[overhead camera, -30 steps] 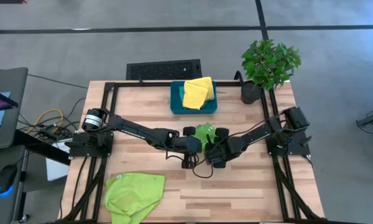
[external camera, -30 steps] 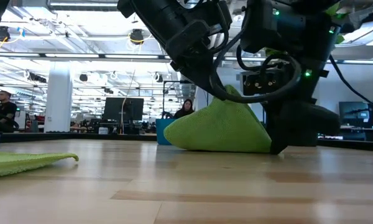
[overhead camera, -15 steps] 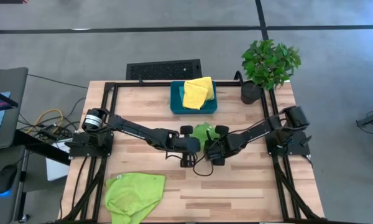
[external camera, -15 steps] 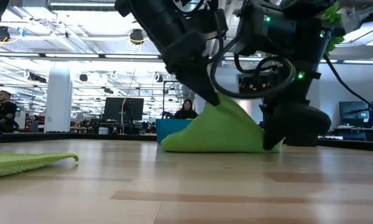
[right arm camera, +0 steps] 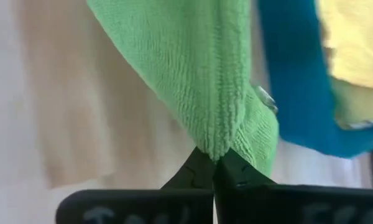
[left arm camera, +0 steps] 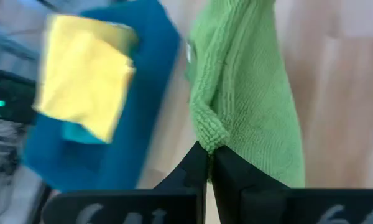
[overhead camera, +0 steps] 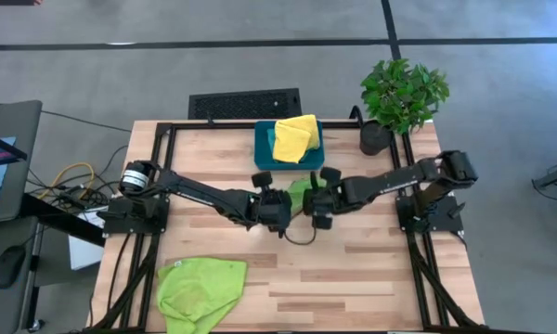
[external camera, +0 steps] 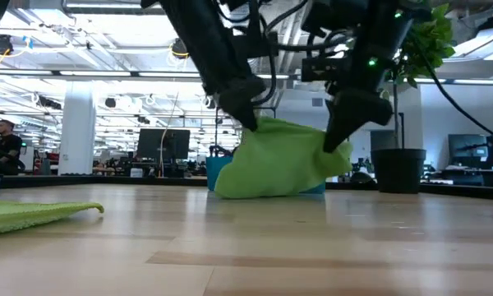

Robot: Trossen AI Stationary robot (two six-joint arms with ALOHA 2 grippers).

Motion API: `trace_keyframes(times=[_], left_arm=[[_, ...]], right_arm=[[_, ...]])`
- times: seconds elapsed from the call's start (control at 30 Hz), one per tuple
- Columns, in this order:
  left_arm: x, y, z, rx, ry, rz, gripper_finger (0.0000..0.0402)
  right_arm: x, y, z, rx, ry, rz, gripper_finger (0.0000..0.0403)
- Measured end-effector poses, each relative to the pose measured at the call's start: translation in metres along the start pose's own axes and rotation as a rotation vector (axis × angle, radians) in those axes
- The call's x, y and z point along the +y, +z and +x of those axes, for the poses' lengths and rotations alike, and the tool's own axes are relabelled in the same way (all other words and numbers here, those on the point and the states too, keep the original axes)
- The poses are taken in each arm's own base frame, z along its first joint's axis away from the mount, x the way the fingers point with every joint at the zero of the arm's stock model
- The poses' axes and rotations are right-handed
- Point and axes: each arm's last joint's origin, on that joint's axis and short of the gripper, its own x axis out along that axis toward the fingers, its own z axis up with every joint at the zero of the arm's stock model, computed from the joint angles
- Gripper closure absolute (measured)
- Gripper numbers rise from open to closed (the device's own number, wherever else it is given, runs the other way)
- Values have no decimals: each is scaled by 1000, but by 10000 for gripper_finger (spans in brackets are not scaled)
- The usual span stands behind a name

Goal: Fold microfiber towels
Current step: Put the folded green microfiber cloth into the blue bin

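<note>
A lime green microfiber towel (overhead camera: 302, 190) hangs bunched between my two grippers at mid-table, just in front of the teal bin (overhead camera: 264, 154). My left gripper (overhead camera: 291, 199) is shut on the towel's left end and my right gripper (overhead camera: 313, 199) on its right end. In the low view the towel (external camera: 279, 160) sags between them, and its lower left part seems to lie on the table. A second lime green towel (overhead camera: 200, 288) lies spread flat at the near left. A yellow towel (overhead camera: 295, 137) rests in the bin. My left gripper pinches a bunched, hemmed corner of the towel (left arm camera: 210, 138) between its two fingers, slanting down from the table's left. The cloth falls away slack from the fingers (external camera: 248, 115). My right gripper pinches a folded corner of the towel (right arm camera: 219, 144) between its two fingers, slanting down from the table's right. That end (external camera: 338, 156) hangs lifted clear of the table.
A potted plant (overhead camera: 401, 93) stands at the far right corner, next to the bin. A black frame (overhead camera: 167, 130) runs along the table's sides. Bare wood lies in front of the grippers, at the table's near middle and right.
My right gripper has shut on the towel's right end, then gone up and toward the far edge. My left gripper has turned and tipped while staying shut. The towel's right end has lifted clear and the whole cloth has drawn toward the bin.
</note>
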Motion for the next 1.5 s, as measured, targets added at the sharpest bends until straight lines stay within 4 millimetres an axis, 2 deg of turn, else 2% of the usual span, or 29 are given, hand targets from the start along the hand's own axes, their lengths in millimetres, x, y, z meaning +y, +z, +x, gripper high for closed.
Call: trace_keyframes(times=[0.13,0.3,0.57,0.9,1.2,1.4,1.5], left_arm=[[16,3,0,-3,75,-26,401],[40,3,16,33,174,-65,401],[76,2,37,70,314,-131,401],[114,3,59,74,382,-218,401],[145,-3,82,87,272,-302,401],[161,-6,88,92,306,-324,401],[169,-8,92,94,310,-312,401]], right_arm=[[-22,4,5,-19,-25,20,397],[-45,11,8,-47,-65,19,388],[-82,28,2,-80,-165,4,395],[-131,29,15,-120,-245,69,394],[-160,26,27,-139,-282,83,389],[-174,24,30,-181,-255,89,391],[-178,25,40,-188,-256,89,389]])
